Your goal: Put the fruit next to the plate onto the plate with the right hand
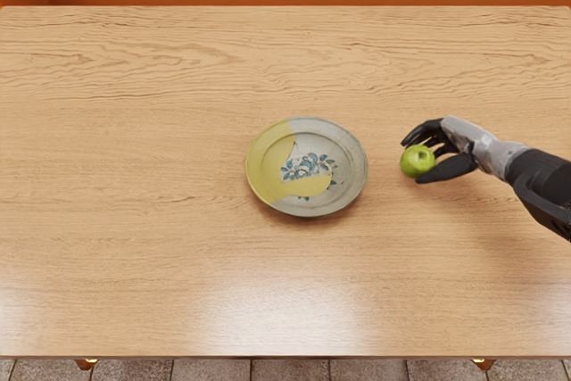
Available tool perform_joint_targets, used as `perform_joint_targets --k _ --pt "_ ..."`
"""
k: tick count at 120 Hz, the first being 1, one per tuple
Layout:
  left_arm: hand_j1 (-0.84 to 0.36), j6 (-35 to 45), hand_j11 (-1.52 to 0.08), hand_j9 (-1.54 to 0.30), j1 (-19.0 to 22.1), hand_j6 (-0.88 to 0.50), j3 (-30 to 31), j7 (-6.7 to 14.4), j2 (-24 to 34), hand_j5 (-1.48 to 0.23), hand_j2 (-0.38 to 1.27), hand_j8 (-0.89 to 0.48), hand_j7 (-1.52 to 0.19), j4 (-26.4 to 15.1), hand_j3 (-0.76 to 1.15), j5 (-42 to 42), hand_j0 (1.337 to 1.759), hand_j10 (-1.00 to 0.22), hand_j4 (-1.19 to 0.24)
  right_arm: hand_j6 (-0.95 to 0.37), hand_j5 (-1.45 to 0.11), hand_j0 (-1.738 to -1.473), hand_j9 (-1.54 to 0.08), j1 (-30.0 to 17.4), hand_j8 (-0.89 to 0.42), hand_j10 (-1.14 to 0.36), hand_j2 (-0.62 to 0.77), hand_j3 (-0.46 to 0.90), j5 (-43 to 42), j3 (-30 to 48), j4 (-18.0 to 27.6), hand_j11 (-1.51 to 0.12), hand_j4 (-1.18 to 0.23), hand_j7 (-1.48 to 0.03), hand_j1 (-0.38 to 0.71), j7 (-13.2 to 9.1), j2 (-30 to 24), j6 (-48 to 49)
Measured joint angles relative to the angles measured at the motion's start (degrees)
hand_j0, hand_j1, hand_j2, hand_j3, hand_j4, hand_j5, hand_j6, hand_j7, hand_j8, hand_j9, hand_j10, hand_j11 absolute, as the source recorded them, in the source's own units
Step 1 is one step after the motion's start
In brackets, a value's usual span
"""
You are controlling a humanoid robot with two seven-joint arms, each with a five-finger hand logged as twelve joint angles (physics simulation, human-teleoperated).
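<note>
Fruit point(417, 161) is what this job is about. It is small, round and green, like an apple. It is at the right of the frame, a little above the middle. It is beside the plate point(352, 186) and not on it, with a strip of bare counter point(134, 247) between the 2.

The right hand point(453, 144) comes in from the right edge of the frame. Its dark fingers point(425, 133) are curled round the fruit, some over the top and 1 under it in the picture. They look clamped on it, not spread wide. I cannot tell if the fruit sits on the counter or is a tiny bit above it. The left arm does not show at all.

The plate is round, with a yellow part on its left and a blue flower pattern in the middle. It lies flat near the middle of the frame and has nothing on it.

I think the step in hand is the grab, and it looks about done. The carry has not begun. Next, the hand needs to hold tight, lift the fruit up, and go left in the frame until it is over the plate. Then it should come down low and let go softly, because a round fruit can roll off.
</note>
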Motion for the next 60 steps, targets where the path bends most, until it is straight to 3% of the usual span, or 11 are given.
perform_joint_targets --k 60 --pt "0.34 0.01 -0.01 -0.01 0.00 -0.01 0.02 0.00 0.00 -0.01 0.00 -0.01 -0.01 -0.02 0.00 0.00 1.658 -0.01 -0.01 -0.46 -0.75 -1.658 -0.74 1.65 -0.42 -0.56 0.10 0.00 2.07 0.91 0.46 -0.74 -0.56 -0.74 0.25 -1.53 5.06 -0.35"
